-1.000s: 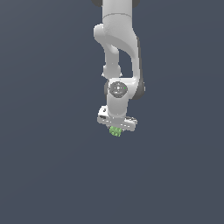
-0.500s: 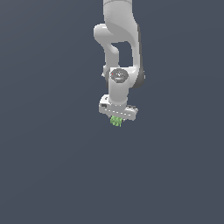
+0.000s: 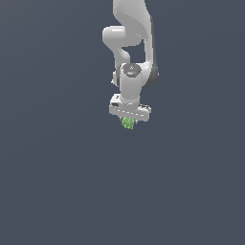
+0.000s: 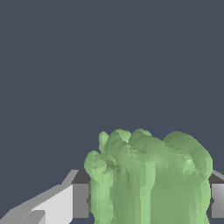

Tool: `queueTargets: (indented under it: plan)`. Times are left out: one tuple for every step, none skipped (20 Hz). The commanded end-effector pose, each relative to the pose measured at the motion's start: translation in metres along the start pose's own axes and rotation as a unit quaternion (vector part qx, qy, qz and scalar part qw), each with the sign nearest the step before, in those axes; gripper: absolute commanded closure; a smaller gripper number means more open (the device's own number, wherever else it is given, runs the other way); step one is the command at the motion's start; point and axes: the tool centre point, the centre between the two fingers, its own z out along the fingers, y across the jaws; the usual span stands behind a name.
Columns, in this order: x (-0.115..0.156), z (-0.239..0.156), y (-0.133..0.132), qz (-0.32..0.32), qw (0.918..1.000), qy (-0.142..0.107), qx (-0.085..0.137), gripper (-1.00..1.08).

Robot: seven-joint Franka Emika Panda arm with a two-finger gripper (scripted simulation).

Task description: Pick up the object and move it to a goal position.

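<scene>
One white gripper (image 3: 128, 120) is clamped on a small green lump (image 3: 128, 123), hanging beneath the arm (image 3: 131, 43). It looks light and rigid; its bumpy sides should grip well, squeezed across the middle.

A bare simulated scene rather than any real room, apparently: a flat, uniform slate-grey backdrop (image 3: 52, 182) fills both views with no furniture, walls or horizon, and the white arm (image 3: 130, 43) is rendered in smooth, faceted, untextured surfaces.
</scene>
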Motion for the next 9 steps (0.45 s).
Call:
queueTargets:
  plan:
    - [-0.0065,-0.0033,0.0012,0.0,1.0,0.0,0.0,1.08]
    - [-0.0081,-0.0042,0.0015,0.0,1.0,0.0,0.0,1.08]
    - [-0.0093,-0.0049,0.0017,0.0,1.0,0.0,0.0,1.08]
    - [-0.0101,-0.0054,0.0018,0.0,1.0,0.0,0.0,1.08]
    - [-0.0105,-0.0057,0.0018,0.0,1.0,0.0,0.0,1.08]
    - [-0.0105,-0.0059,0.0018,0.0,1.0,0.0,0.0,1.08]
    - [-0.0101,-0.0059,0.0017,0.0,1.0,0.0,0.0,1.08]
    - [-0.0096,-0.0058,0.0015,0.0,1.0,0.0,0.0,1.08]
    - [-0.0094,-0.0057,0.0015,0.0,1.0,0.0,0.0,1.08]
